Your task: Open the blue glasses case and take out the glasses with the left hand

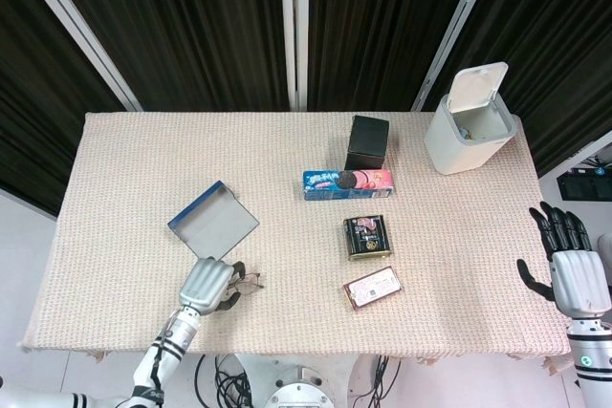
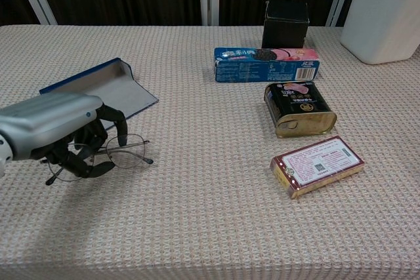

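The glasses point(image 2: 121, 150) are gripped by the left robot hand point(image 2: 62, 132), fingers curled around the wire frame, low over the desk point(image 2: 210, 227) near its front edge. The blue glasses case point(image 2: 105, 86) lies open just behind. The right robot hand point(image 1: 571, 269) is held open, well apart, holding nothing. Box labels cannot be read.

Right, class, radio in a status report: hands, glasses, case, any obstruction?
Left hand holds glasses, clear of the open blue case. Right hand open, off table's edge. Nothing obstructing.
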`<state>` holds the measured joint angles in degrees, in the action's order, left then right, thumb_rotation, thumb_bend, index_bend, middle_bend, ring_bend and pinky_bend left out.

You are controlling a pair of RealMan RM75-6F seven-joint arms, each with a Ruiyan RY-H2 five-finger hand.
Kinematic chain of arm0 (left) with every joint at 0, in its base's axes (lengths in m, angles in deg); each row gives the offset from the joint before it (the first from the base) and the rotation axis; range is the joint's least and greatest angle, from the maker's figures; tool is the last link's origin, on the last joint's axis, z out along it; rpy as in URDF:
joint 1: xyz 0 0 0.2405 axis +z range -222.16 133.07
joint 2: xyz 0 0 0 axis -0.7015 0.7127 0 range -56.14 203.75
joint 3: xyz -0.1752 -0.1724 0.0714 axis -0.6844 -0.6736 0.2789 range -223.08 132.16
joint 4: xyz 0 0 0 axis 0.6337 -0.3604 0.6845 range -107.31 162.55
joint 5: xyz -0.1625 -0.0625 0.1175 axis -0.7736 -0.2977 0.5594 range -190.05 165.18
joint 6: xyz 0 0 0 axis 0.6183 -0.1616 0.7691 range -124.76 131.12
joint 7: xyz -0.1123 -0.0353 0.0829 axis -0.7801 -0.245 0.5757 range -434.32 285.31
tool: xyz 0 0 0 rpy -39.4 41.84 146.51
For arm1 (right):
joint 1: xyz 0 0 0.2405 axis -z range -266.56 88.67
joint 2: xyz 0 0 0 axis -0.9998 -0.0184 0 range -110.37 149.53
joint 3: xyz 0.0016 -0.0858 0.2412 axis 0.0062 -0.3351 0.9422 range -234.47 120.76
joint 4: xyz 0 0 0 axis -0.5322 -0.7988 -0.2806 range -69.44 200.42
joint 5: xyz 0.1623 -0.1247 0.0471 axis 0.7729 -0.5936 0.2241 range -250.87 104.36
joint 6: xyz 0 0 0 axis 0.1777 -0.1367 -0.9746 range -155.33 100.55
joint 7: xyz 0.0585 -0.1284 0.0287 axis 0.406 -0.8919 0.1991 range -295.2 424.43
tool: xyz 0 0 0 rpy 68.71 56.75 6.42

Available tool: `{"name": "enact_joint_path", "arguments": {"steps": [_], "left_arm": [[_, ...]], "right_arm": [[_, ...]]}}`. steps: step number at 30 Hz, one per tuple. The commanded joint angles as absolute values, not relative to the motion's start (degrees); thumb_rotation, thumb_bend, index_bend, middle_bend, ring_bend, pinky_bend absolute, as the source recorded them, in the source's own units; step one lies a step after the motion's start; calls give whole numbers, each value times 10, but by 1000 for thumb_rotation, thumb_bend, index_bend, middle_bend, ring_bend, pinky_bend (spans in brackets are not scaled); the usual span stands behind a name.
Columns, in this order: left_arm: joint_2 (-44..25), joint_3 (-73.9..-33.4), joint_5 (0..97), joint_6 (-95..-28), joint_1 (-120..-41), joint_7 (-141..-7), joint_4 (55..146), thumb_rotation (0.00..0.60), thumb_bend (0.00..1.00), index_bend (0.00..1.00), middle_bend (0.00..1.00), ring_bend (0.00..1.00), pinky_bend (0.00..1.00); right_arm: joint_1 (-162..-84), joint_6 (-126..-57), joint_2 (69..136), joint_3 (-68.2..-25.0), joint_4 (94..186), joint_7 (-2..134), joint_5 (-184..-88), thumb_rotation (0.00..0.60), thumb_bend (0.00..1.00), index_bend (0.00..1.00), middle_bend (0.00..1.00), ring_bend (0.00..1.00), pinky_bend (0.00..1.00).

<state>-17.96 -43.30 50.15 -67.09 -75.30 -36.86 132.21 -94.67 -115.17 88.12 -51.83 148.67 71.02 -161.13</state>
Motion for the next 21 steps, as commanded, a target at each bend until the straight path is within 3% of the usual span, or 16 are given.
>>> {"name": "enact_joint_path", "arguments": {"steps": [1,4,6,10,12,21], "left_arm": [[-175,-425,507,-660,-748,-380,1319,600,342,514,785,574,521],[-175,-423,514,-655,-744,-397,1310,600,339,503,776,567,519],[-174,-421,525,-652,-741,-409,1303,600,324,449,713,528,503],[-165,-421,540,-640,-740,-435,1294,600,288,247,387,389,451],[-162,-422,545,-637,-739,-445,1293,600,281,204,291,327,429],[-157,-424,558,-634,-733,-447,1300,600,269,201,252,241,406]], "right_arm": [[-946,-1152,881,-518,1488,708,-1611,600,308,0,0,0,0],[-946,-1153,880,-518,1490,706,-1611,600,307,0,0,0,0],[-946,-1153,880,-518,1492,704,-1611,600,308,0,0,0,0],[-946,-1151,880,-518,1493,701,-1609,600,308,0,0,0,0],[-946,-1150,880,-518,1494,700,-1609,600,308,0,0,0,0],[-947,-1149,880,-519,1496,696,-1609,600,308,0,0,0,0]]}}
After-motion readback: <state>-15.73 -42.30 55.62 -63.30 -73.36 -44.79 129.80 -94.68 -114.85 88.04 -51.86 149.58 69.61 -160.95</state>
